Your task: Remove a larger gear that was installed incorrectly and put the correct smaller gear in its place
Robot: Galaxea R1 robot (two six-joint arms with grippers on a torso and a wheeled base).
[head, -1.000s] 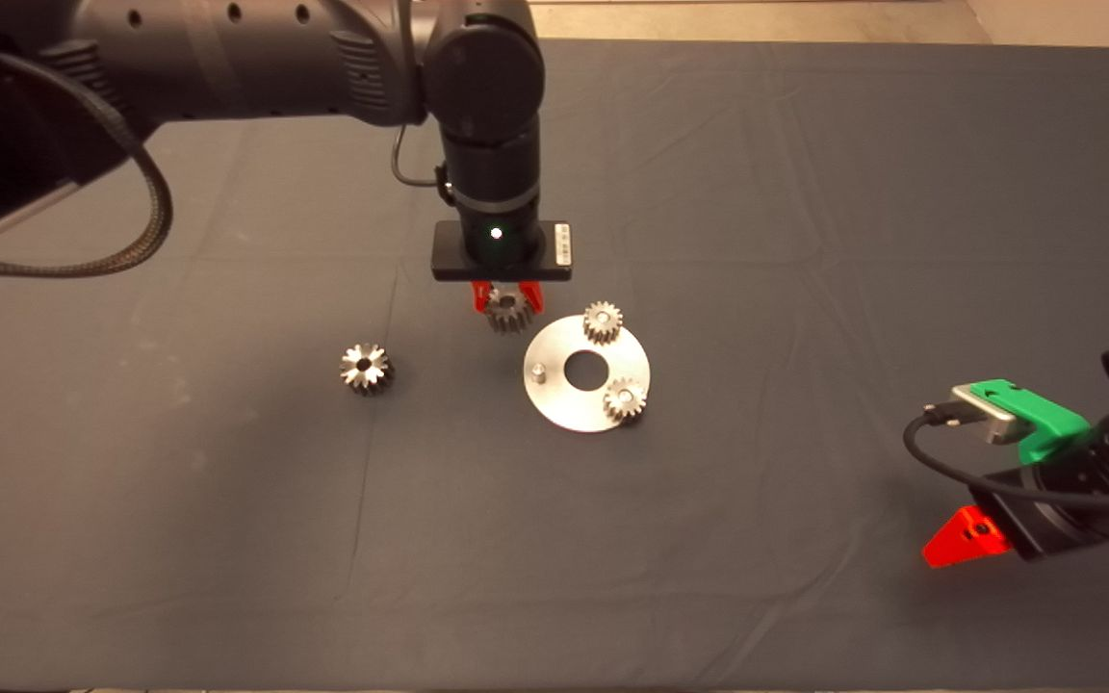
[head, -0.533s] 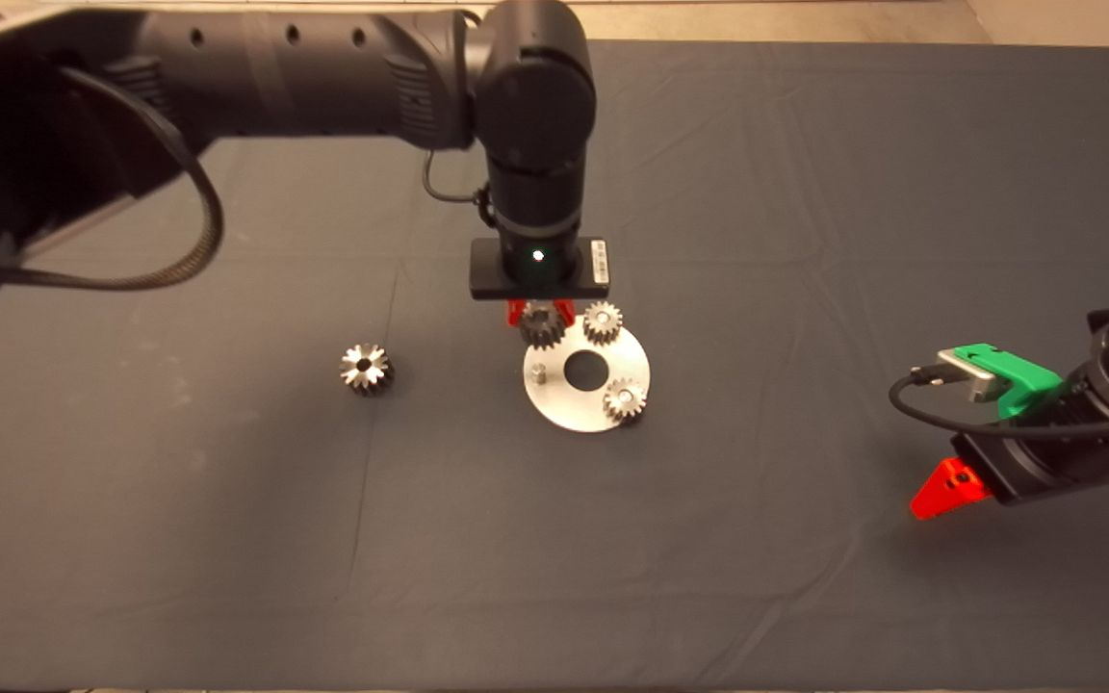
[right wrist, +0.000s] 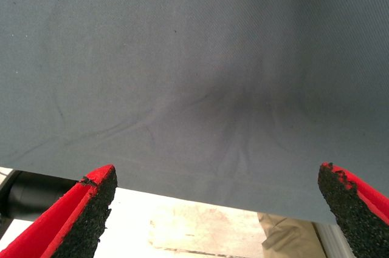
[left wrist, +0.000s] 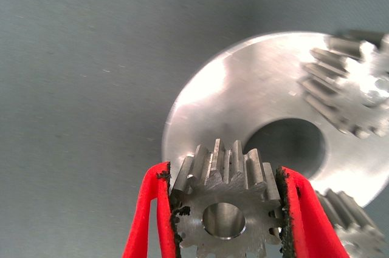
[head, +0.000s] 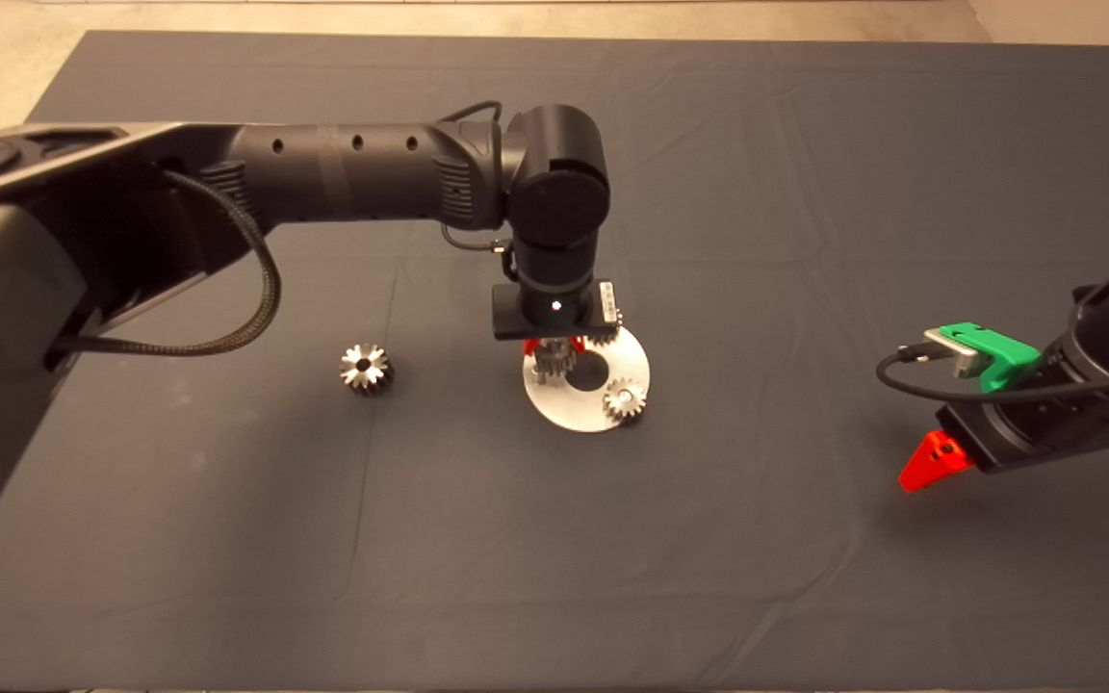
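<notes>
My left gripper (head: 553, 352) is shut on the smaller gear (left wrist: 226, 208), a fine-toothed silvery spur gear with a round bore, and holds it over the near-left part of the round metal plate (head: 579, 409). In the left wrist view the plate (left wrist: 255, 91) lies just beyond the gear, with its big centre hole. Two other small gears sit on the plate, one (head: 624, 399) at its front right and one (head: 606, 337) mostly hidden behind my wrist. The larger gear (head: 366, 369), star-like, lies on the mat to the left. My right gripper (head: 925, 464) is open, above the mat at the right.
The dark mat (head: 805, 192) covers the table, with pale floor along the far edge. My left arm (head: 352, 178) stretches from the left above the mat. The right wrist view shows the mat's edge (right wrist: 200, 182) and floor beyond.
My left gripper has carried the smaller gear right and toward me, from beside the plate to over its left part, and lower. My right gripper has drifted slightly left and away.
</notes>
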